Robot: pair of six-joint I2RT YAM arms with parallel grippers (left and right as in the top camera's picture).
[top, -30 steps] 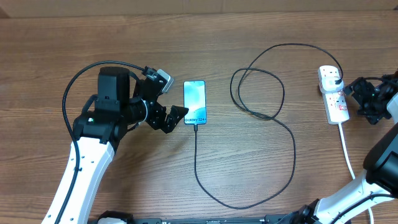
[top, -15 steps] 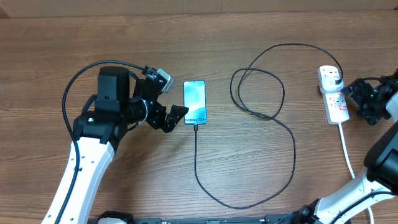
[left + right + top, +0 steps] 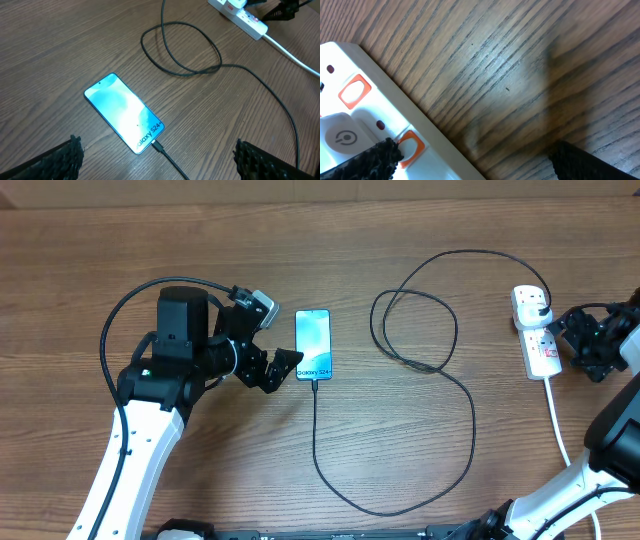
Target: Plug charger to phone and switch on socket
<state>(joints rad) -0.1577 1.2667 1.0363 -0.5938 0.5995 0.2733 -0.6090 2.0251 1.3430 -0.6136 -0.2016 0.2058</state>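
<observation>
The phone (image 3: 313,345) lies flat with its screen lit (image 3: 124,112). The charger's connector tip (image 3: 157,146) sits in the phone's bottom port. From there the thin black charger cable (image 3: 470,415) loops across the table to a white plug (image 3: 540,304) in the white socket strip (image 3: 538,348). My left gripper (image 3: 278,346) hovers just left of the phone, open and empty (image 3: 159,160). My right gripper (image 3: 568,338) is open at the socket's right side. Its left finger (image 3: 367,162) rests beside an orange-rimmed switch (image 3: 409,146); a second switch (image 3: 354,92) lies beyond.
The socket's thick white cord (image 3: 558,430) runs toward the front edge, beside my right arm (image 3: 610,450). My left arm (image 3: 140,430) crosses the front left. Cable loops (image 3: 415,330) lie between phone and socket.
My right gripper has barely moved. The left arm, phone and cable have not moved.
</observation>
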